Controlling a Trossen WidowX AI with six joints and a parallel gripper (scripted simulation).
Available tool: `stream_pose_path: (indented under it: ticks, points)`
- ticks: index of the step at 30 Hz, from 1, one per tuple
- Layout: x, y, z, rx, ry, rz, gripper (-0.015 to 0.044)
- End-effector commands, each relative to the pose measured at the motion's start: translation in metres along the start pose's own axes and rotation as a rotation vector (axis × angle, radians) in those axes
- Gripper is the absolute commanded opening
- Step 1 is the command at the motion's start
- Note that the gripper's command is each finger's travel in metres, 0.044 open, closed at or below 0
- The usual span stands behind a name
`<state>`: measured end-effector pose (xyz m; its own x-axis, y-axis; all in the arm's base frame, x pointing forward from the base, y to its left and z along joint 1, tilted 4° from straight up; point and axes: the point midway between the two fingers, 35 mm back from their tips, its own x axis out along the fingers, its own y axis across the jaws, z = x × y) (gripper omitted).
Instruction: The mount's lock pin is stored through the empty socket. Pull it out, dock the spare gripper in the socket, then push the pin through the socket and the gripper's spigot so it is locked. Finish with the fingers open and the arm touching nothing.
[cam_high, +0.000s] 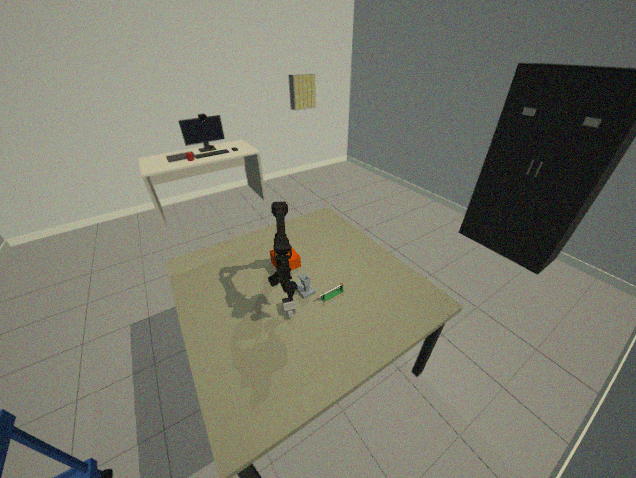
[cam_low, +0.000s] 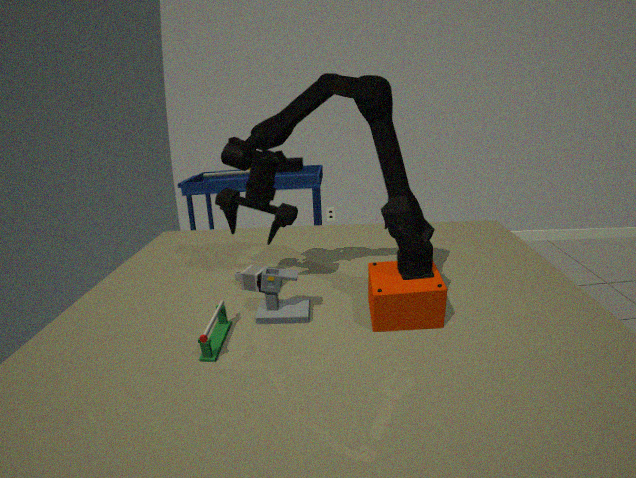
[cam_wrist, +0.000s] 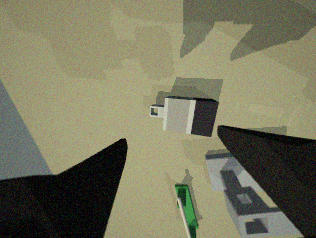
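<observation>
My gripper (cam_low: 250, 239) (cam_wrist: 172, 136) is open and empty, high above the table, its fingers wide apart. Below it is the spare gripper (cam_high: 288, 305) (cam_low: 250, 278) (cam_wrist: 179, 114), a pale grey block with a black end and a small spigot (cam_wrist: 156, 111) with a square hole. The grey mount (cam_high: 306, 291) (cam_low: 290, 311) (cam_wrist: 272, 217) stands beside it; a finger hides part of it in the wrist view. Its socket (cam_low: 270, 283) shows no pin through it. The pale lock pin (cam_low: 213, 318) (cam_wrist: 184, 217) with a red head (cam_low: 203, 338) rests on the green rack (cam_high: 333, 294) (cam_low: 219, 339) (cam_wrist: 189, 206).
The arm's orange base box (cam_high: 294, 258) (cam_low: 406, 308) is on the mount's other side from the green rack. The table (cam_high: 308, 370) (cam_low: 329, 411) has its edge in the wrist view's left part. A blue frame (cam_low: 246, 181) stands beyond the table.
</observation>
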<state>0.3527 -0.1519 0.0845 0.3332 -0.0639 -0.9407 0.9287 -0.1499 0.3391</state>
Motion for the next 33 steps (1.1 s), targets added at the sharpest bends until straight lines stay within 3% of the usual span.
stream_pose_path:
  ticks: [1,10,25,33]
  points:
    - [-0.004,-0.005,-0.002,-0.847,-0.071,0.126,0.0440]
    - [-0.009,-0.003,-0.001,-1.365,-0.174,0.167,0.0440]
    - [-0.007,-0.006,0.001,-1.369,-0.175,0.167,0.0440]
    - [0.040,-0.019,-0.002,-1.381,-0.182,0.164,0.0440]
